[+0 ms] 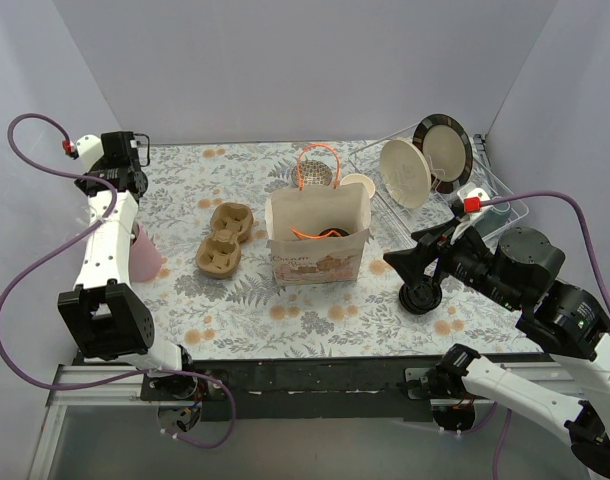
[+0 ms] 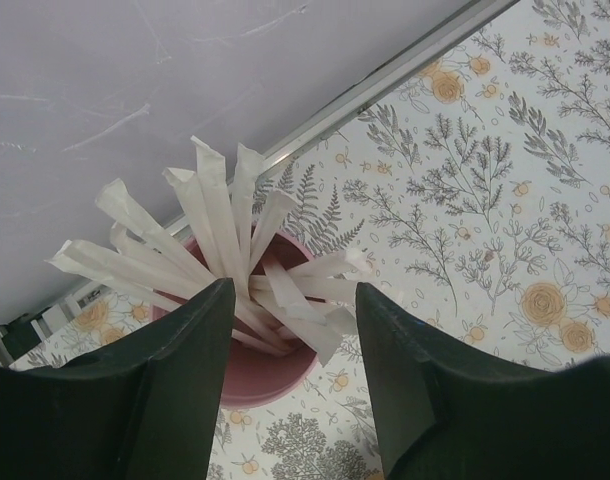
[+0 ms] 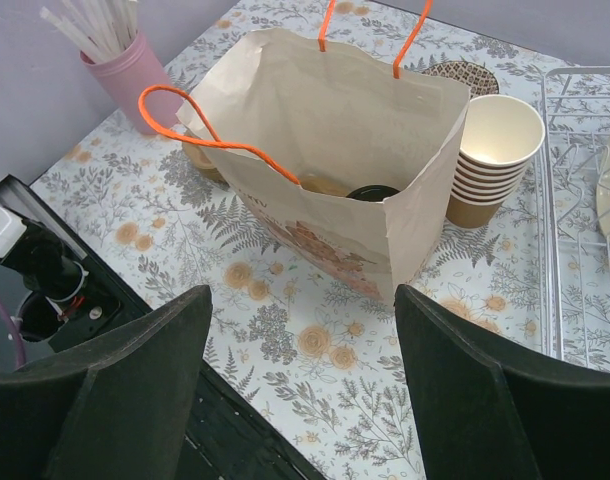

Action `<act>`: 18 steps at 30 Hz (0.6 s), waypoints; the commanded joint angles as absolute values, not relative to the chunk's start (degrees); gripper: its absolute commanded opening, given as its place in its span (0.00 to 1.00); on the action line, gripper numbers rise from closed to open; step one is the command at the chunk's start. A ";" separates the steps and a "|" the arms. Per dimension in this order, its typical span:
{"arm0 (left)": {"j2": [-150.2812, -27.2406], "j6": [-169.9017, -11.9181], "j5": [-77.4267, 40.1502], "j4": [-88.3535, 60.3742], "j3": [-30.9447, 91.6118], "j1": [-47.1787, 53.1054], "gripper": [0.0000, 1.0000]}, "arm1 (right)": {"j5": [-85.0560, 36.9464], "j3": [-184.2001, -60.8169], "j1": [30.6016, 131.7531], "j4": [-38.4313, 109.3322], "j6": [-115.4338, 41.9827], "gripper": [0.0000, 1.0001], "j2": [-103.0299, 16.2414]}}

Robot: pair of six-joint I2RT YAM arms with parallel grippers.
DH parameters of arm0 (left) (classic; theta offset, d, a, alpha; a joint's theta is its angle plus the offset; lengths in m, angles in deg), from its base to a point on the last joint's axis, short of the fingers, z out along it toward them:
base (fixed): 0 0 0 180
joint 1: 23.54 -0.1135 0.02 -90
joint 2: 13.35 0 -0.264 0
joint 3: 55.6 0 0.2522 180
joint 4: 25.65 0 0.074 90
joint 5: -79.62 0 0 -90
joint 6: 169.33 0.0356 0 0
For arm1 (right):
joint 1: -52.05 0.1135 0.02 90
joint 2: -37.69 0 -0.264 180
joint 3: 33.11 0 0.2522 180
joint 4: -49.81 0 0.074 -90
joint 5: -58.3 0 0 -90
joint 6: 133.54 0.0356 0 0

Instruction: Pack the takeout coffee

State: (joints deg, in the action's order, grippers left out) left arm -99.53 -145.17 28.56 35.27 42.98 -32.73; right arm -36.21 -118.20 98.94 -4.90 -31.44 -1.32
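The paper bag (image 1: 318,250) with orange handles stands open at the middle of the table and also shows in the right wrist view (image 3: 335,130). Inside it, the takeout coffee's black lid (image 3: 373,192) shows near the bottom, also visible from above (image 1: 332,232); its brown cup is mostly hidden. My right gripper (image 3: 303,300) is open and empty, just right of the bag in the top view (image 1: 405,276), facing it. My left gripper (image 2: 295,300) is open and empty above a pink cup of wrapped straws (image 2: 247,350) at the table's left edge (image 1: 145,255).
A stack of lidless paper cups (image 3: 495,160) stands right behind the bag (image 1: 357,187). A brown pulp cup carrier (image 1: 225,238) lies left of the bag. A wire dish rack (image 1: 490,205) with plates (image 1: 405,172) is at the back right. A woven round mat (image 3: 463,75) lies behind the bag.
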 commanded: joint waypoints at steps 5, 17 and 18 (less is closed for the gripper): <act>-95.80 -144.98 27.33 34.08 43.95 -34.35 0.50 | -36.00 -117.54 98.72 -2.19 -30.79 0.82 -0.81; -94.83 -145.16 26.45 36.10 41.31 -34.35 0.47 | -35.39 -117.36 98.72 -2.19 -30.88 0.82 -0.99; -94.66 -145.16 26.71 36.36 41.22 -34.35 0.47 | -35.30 -117.36 98.72 -2.10 -30.97 0.82 -0.99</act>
